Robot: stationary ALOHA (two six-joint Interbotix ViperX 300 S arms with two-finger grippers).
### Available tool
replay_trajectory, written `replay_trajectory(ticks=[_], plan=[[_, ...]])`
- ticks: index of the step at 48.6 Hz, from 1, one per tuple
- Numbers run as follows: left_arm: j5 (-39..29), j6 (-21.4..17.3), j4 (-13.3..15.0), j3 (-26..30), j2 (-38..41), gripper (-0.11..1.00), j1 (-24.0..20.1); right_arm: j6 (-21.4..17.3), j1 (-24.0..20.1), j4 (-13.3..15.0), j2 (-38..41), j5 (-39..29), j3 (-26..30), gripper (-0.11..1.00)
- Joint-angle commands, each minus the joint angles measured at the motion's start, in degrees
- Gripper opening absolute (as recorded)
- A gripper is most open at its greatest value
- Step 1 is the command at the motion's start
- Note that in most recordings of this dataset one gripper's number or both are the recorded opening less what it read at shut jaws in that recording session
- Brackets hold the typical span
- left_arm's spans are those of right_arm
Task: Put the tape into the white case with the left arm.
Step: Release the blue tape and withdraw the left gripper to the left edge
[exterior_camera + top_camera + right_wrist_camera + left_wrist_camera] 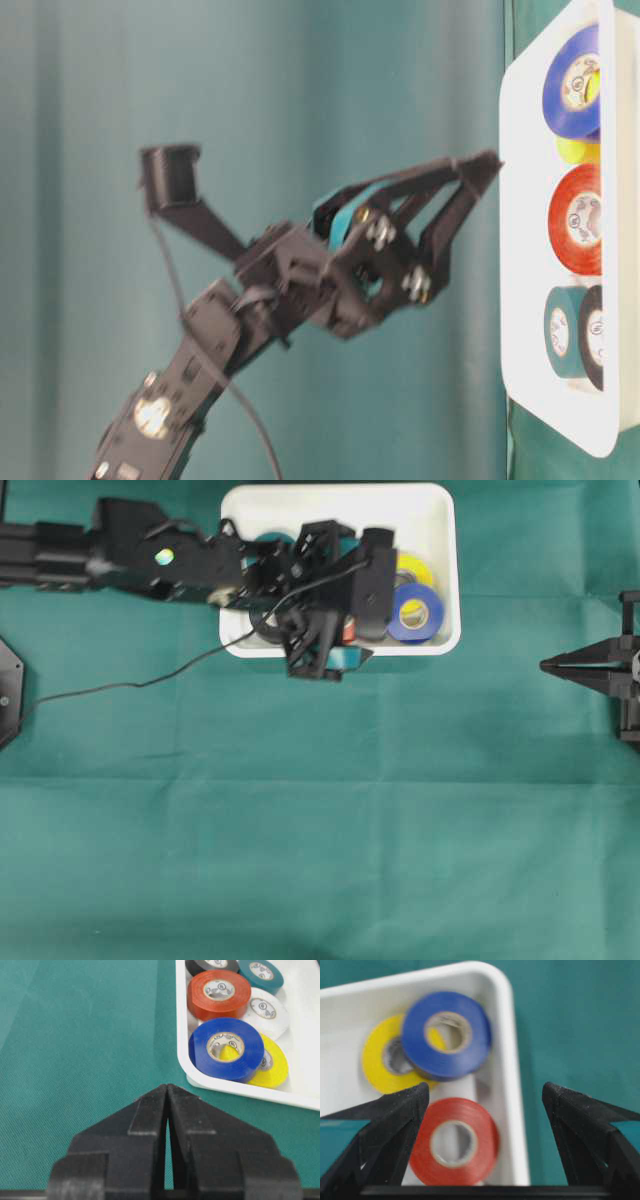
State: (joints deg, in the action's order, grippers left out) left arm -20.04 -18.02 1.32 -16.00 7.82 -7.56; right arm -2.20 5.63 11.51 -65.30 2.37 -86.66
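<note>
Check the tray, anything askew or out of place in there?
One thing: the blue roll sits propped on the yellow roll near the corner of the white case, tilted rather than flat. The red roll lies flat. Nothing has spilled onto the cloth. The left gripper is open and empty.

The case (436, 508) lies on the surface (300, 830) with tape rolls (227, 1047) inside, one roll leaning on another; the left claw (372, 600) hangs above it.

Green cloth (300, 830), creased, covering the tabletop; thin black cable (120, 686) trailing across it; black fixture (8, 690) at its left edge.
</note>
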Motion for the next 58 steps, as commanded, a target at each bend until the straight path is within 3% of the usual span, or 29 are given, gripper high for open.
replay_trajectory(ticks=[1, 30, 58], plan=[[0.4, 0.2, 0.2, -1.4, -4.5, 0.98, 0.8, 0.0, 0.1, 0.1, 0.4, 0.6, 0.5, -0.09], [1.9, 7.0, 0.2, -17.2, -18.0, 0.98, 3.8, 0.0, 0.1, 0.1, 0.4, 0.6, 0.5, -0.09], [14.2, 7.5, 0.3, -31.3, -30.8, 0.98, 3.8, 0.0, 0.1, 0.1, 0.4, 0.6, 0.5, -0.09]])
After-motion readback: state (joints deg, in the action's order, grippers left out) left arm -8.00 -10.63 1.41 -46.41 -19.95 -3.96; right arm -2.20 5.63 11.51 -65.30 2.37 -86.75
